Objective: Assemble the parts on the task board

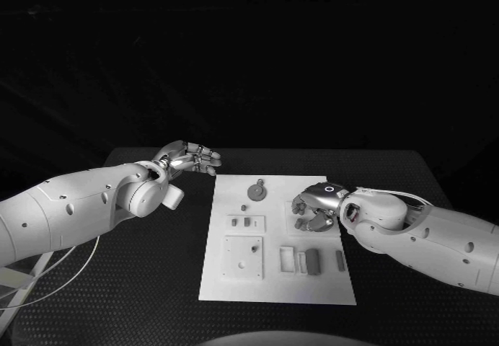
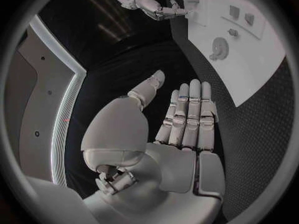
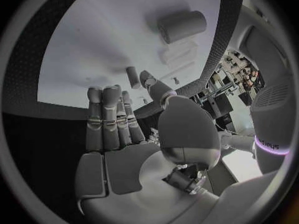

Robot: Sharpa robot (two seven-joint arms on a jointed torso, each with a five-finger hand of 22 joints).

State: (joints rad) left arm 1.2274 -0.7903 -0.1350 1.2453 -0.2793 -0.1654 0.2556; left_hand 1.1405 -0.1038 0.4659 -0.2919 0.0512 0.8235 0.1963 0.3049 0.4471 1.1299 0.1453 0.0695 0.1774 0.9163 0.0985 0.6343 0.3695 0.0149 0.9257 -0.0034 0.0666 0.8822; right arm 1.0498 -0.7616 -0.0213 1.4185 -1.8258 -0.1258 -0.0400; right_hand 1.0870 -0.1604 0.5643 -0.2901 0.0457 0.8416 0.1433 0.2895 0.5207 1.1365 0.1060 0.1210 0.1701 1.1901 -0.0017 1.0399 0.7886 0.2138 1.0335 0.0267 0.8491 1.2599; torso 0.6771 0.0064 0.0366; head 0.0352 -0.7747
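The white task board (image 1: 327, 285) lies in the middle of the black table. On it are a round grey part (image 1: 257, 192), a small block (image 1: 246, 223), a flat plate part (image 1: 242, 257) and two grey cylinders lying flat near the front. My right hand (image 1: 316, 209) hovers over the board's right side with its fingers apart and nothing in them. In the right wrist view a grey cylinder (image 3: 182, 26) and a small peg (image 3: 133, 77) lie on the board beyond my right hand (image 3: 118, 129). My left hand (image 1: 188, 157) is off the board's far left corner, flat and holding nothing (image 2: 187, 114).
Black textured table (image 1: 135, 288) surrounds the board, with bare room on both sides. A white cable (image 1: 63, 277) hangs beneath my left arm at the table's left edge. In the left wrist view the board (image 2: 261, 59) and my right hand (image 2: 156, 4) are visible.
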